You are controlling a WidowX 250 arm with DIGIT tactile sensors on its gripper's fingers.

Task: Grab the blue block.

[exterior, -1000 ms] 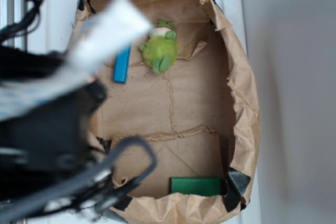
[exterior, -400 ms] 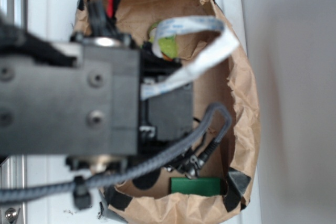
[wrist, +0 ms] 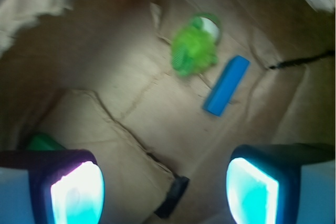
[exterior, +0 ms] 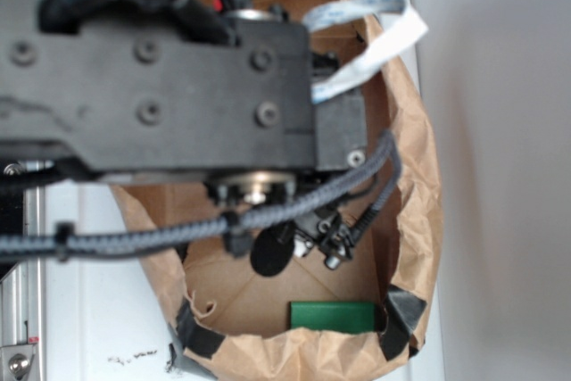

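Gripper [wrist: 165, 184] hung above the paper bag [exterior: 415, 176] floor with its fingers spread wide, nothing between them. Blue block [wrist: 227, 85] lay flat on the bag floor well ahead of the fingers, just beside the plush frog [wrist: 195, 51].

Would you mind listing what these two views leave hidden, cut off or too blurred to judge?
- Exterior view: the arm covers the upper part of the paper bag, so the blue block and plush frog are hidden there.
- Wrist view: the green block shows only a corner behind one finger.
- Wrist view: the gripper fingertips are cut off by the bottom edge.
- Wrist view: motion blur smears the plush frog, so its face is unreadable.
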